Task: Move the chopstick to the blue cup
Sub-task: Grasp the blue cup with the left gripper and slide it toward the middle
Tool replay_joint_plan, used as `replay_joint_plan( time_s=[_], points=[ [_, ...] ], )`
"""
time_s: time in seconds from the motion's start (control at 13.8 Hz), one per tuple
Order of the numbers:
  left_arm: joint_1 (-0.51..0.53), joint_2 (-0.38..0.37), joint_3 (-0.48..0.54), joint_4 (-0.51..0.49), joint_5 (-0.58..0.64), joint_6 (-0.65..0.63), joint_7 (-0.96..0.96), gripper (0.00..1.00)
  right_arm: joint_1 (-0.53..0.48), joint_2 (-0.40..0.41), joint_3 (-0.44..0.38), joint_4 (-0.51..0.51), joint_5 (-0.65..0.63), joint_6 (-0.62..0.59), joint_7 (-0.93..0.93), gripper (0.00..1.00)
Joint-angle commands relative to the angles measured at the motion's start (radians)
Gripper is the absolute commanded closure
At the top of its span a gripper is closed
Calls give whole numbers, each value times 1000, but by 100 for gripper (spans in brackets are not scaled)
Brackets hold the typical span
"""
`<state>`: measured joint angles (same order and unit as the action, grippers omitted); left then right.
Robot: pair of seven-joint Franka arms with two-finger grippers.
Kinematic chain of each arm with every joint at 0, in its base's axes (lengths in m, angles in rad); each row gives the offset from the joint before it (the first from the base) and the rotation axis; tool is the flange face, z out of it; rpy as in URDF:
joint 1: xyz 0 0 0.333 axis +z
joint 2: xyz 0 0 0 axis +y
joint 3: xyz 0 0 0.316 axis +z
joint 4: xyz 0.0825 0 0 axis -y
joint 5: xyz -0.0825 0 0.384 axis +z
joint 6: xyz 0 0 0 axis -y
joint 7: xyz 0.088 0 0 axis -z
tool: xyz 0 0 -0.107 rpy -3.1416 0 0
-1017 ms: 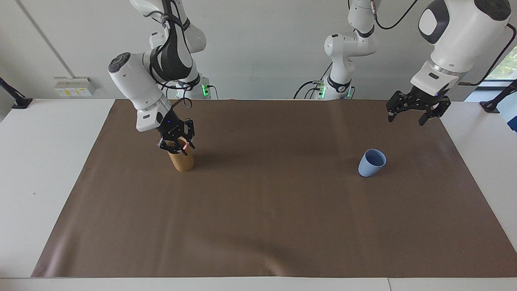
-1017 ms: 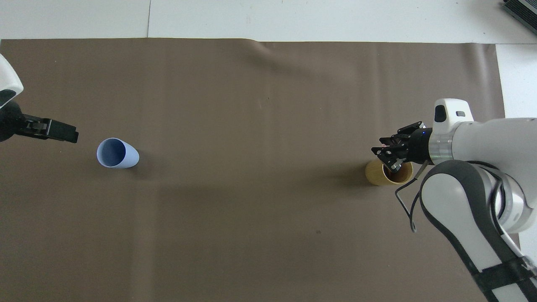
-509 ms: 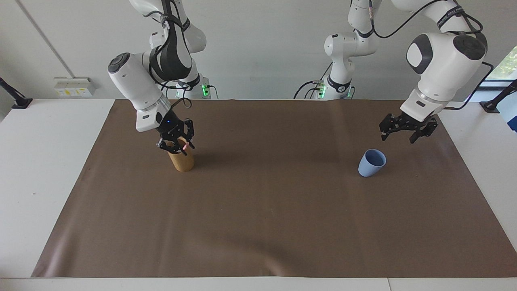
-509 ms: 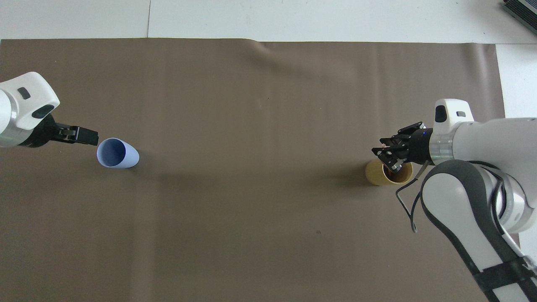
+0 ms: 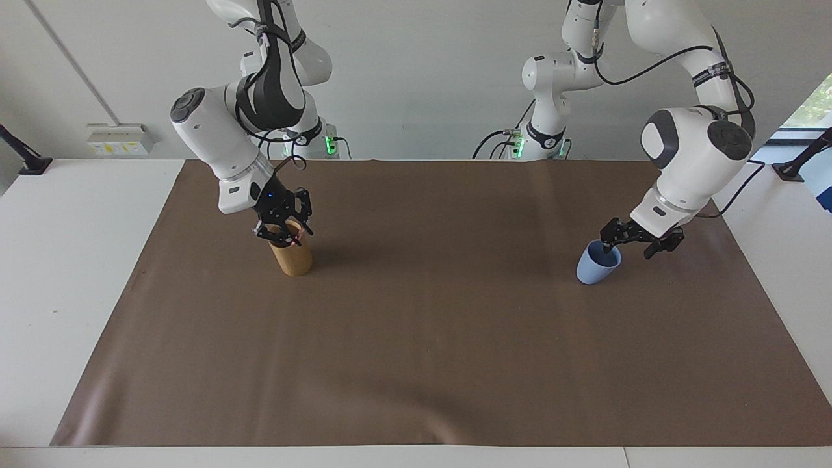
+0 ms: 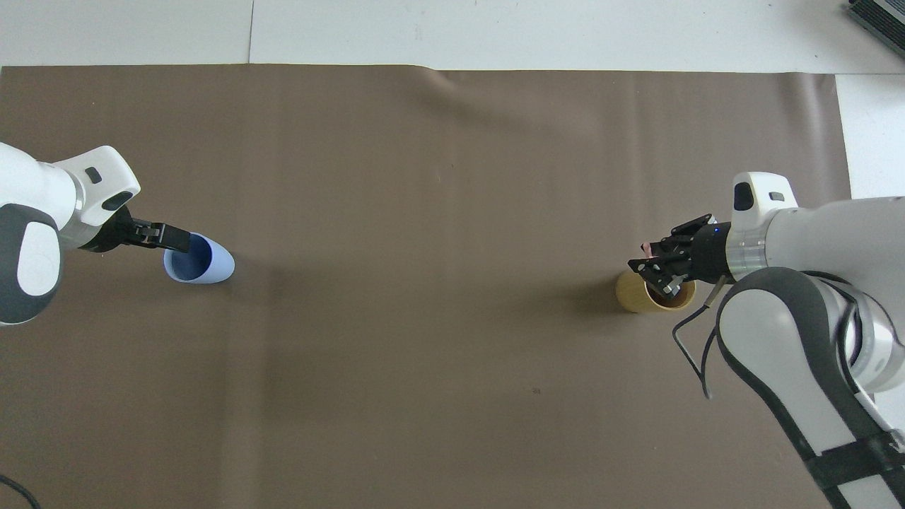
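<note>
The blue cup (image 5: pixel 593 270) (image 6: pixel 212 265) stands on the brown mat toward the left arm's end of the table. My left gripper (image 5: pixel 629 248) (image 6: pixel 177 239) is low at its rim, open, with one finger at the cup's mouth and the other outside it. Toward the right arm's end stands a tan holder (image 5: pixel 294 260) (image 6: pixel 631 293). My right gripper (image 5: pixel 284 235) (image 6: pixel 654 272) sits at the holder's mouth, part open by the chopstick (image 5: pixel 297 242) (image 6: pixel 645 247). Only a short pink bit of the chopstick shows by the fingertips.
A brown mat (image 5: pixel 429 338) covers most of the white table. Between the holder and the blue cup lies a wide stretch of bare mat. A white wall box (image 5: pixel 120 138) sits at the table's edge by the right arm's end.
My left arm has swung down from higher up until its gripper reached the blue cup's rim. My right gripper has barely moved at the holder's mouth.
</note>
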<state>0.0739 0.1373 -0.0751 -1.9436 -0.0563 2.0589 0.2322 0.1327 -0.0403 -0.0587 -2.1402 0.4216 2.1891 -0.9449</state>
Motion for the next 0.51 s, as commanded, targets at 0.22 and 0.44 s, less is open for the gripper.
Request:
replay_joint_plan(
  time_s=[0.22, 0.44],
  points=[
    [26, 27, -6, -77, -68, 98, 55, 43, -22, -18, 5, -1, 32, -49, 23, 66],
    [20, 22, -6, -80, -85, 40, 64, 100, -24, -20, 3, -1, 32, -51, 26, 68]
  ],
)
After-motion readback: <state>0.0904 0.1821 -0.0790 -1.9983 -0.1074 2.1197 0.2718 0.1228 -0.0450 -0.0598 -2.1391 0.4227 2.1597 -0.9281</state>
